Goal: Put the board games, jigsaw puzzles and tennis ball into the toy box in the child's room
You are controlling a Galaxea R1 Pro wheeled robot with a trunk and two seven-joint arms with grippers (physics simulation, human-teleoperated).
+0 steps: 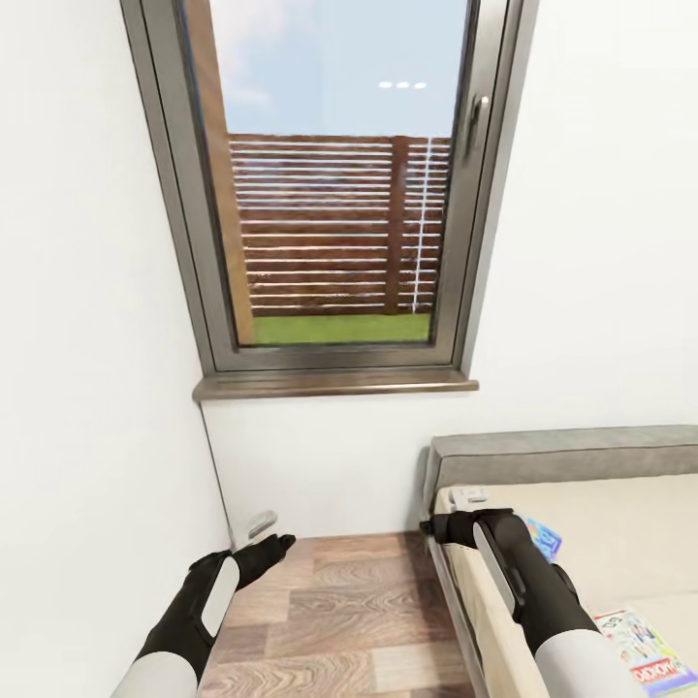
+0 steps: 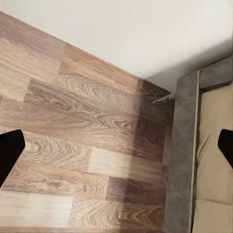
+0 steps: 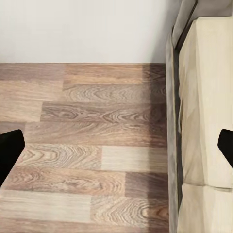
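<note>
Two board games lie on the bed [image 1: 620, 543] at the lower right. A blue cartoon one [image 1: 545, 535] peeks out from behind my right forearm, and a pale "MONOPOLY" one [image 1: 642, 642] lies nearer the picture's corner. My right gripper [image 1: 434, 529] hovers over the bed's near corner by the grey headboard [image 1: 562, 452]. In its wrist view its fingertips [image 3: 9, 151] stand wide apart, open and empty. My left gripper [image 1: 274, 547] hangs over the wooden floor [image 1: 339, 611], also open, with its fingertips [image 2: 9, 151] spread and empty. The table, toy box, jigsaw puzzles and tennis ball are out of view.
A tall grey-framed window [image 1: 334, 194] with a brown sill [image 1: 334, 386] is straight ahead in a white wall. Another white wall [image 1: 87, 388] closes in on the left. The dark grey bed frame [image 2: 182, 165] borders a narrow strip of floor.
</note>
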